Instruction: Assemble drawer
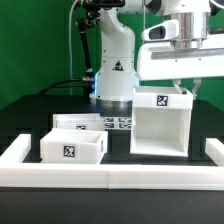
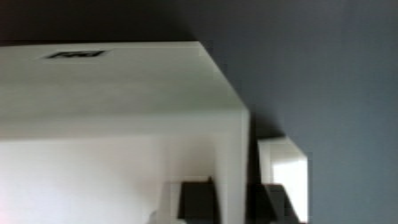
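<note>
Noting gripper [image 1: 183,87] at the box shell [image 1: 160,122], top rear corner; it clamps the wall. Beside the shell, front tray [image 1: 72,148] and rear tray [image 1: 84,122] sit toward the exterior view's left.

The box shell [image 1: 160,125], front tray [image 1: 72,147] and rear tray [image 1: 85,122] look like smooth white plastic with a dull sheen — their tags flat black print. The counter [image 1: 120,150] is matt black; the arm [image 1: 115,50] at twelve o'clock has glossy white casing.
</note>
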